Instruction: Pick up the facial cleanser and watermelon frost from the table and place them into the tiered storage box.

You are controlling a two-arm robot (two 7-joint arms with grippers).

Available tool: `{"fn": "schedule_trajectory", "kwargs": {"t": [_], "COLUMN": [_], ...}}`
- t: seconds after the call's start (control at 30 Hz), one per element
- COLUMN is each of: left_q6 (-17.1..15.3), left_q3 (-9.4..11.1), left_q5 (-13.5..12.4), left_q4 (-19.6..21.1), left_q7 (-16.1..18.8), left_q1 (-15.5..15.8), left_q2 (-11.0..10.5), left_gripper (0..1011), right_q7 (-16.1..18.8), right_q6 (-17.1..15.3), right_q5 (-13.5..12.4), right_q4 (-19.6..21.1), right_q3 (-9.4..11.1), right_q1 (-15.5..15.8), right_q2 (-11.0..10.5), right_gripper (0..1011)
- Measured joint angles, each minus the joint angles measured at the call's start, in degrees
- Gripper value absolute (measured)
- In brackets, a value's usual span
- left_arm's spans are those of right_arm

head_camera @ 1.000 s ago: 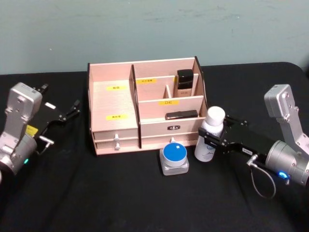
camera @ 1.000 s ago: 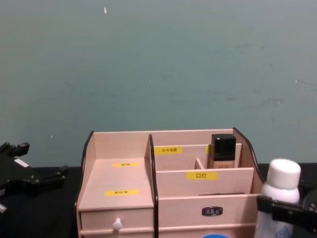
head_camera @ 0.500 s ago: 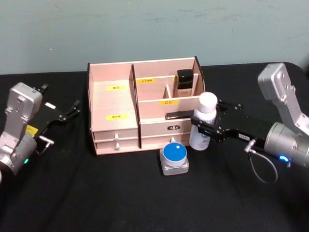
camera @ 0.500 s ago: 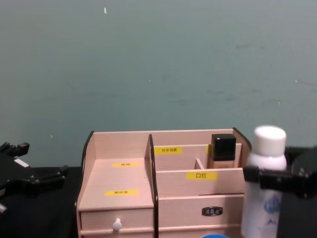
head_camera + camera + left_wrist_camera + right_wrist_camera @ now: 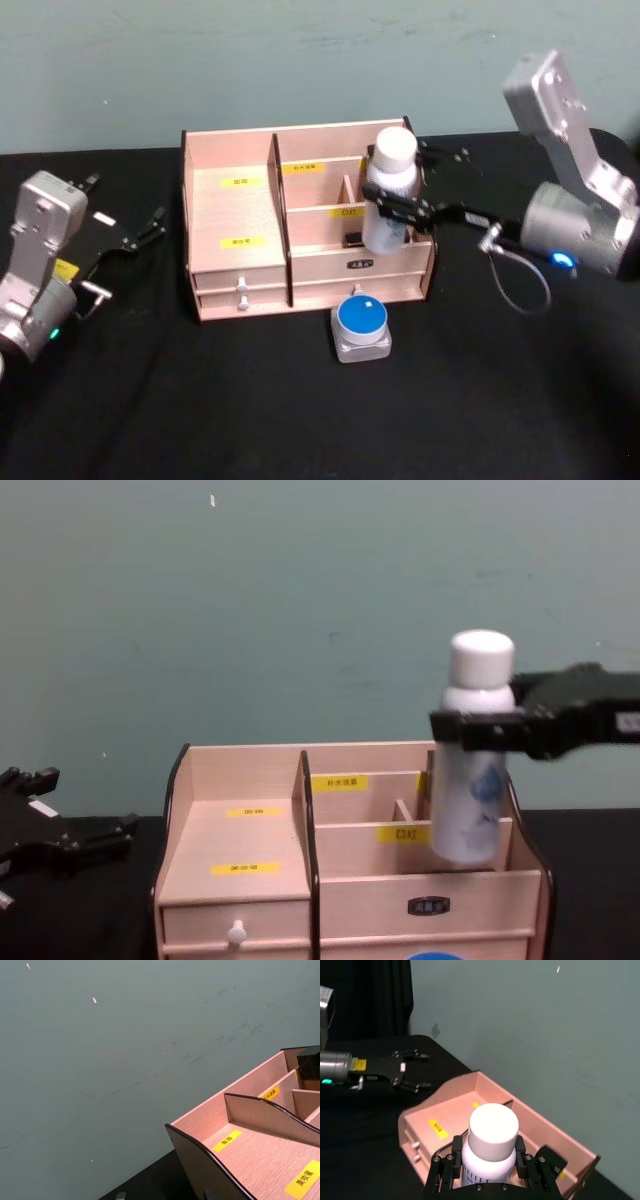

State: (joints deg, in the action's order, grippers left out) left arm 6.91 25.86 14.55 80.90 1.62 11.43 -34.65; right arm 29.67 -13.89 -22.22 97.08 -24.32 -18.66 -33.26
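Note:
My right gripper [image 5: 396, 204] is shut on the facial cleanser [image 5: 386, 230], a white bottle with a white cap, held upright in the air. The bottle [image 5: 470, 800] hangs over the right-hand stepped compartments of the tiered storage box [image 5: 235, 215], its base about level with the front tier. In the right wrist view the fingers [image 5: 451, 1161] clamp the bottle [image 5: 493, 1130] just below the cap. The watermelon frost [image 5: 361, 322], a small clear square jar with a blue lid, stands on the black table in front of the box. My left gripper [image 5: 140, 232] rests open at the far left.
A dark-capped bottle [image 5: 382, 160] stands in the box's back right compartment and a flat black item [image 5: 352, 240] lies in the middle tier. The box's left side [image 5: 260, 1145] is a bare stepped shelf above small drawers [image 5: 236, 935]. A teal wall stands behind the table.
The right gripper has lifted the white bottle off the table and carried it up and to the left, from beside the box to above its right compartments. The left arm has not moved.

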Motion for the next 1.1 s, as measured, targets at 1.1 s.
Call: {"fn": "schedule_trajectory", "kwargs": {"t": [1.1], "left_q6": [0.0], "left_q3": [0.0], "left_q5": [0.0], "left_q4": [0.0], "left_q7": [0.0], "left_q1": [0.0], "left_q2": [0.0], "left_gripper": [1009], "right_q7": [2.0], "right_q6": [4.9], "right_q5": [3.2], "right_q4": [-21.0], "right_q3": [-7.7], "right_q1": [-15.8], "right_q2": [11.3], "right_gripper": [613]}}
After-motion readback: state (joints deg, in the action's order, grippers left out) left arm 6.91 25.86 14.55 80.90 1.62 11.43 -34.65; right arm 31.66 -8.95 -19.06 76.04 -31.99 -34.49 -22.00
